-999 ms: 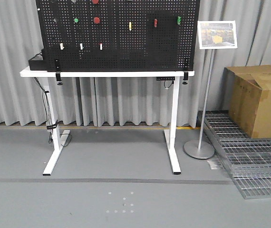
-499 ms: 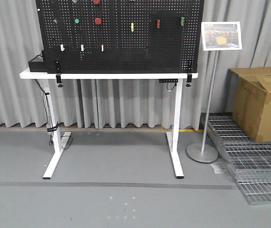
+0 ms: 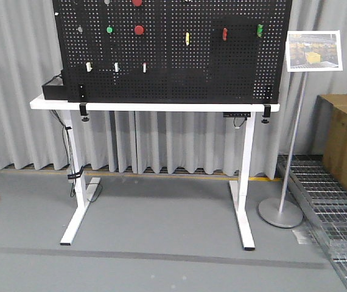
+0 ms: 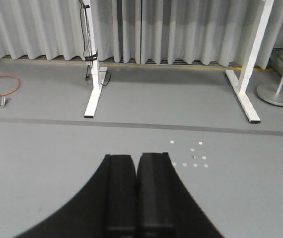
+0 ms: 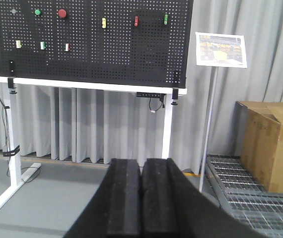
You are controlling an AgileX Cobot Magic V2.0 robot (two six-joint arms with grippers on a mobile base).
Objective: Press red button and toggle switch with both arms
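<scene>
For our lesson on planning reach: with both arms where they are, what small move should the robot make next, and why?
Probably roll the base forward toward the pegboard. The red button and red toggle switch sit high on it, well beyond both shut grippers; the left gripper faces the floor, the right gripper the board.

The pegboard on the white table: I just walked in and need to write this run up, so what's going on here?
Nothing is being handled yet. The robot stands back from the pegboard on the white table. The left gripper and the right gripper both have fingers shut on nothing; the left points at the floor, the right faces the board. The red button and the toggle switch sit high on the board, untouched.
</scene>
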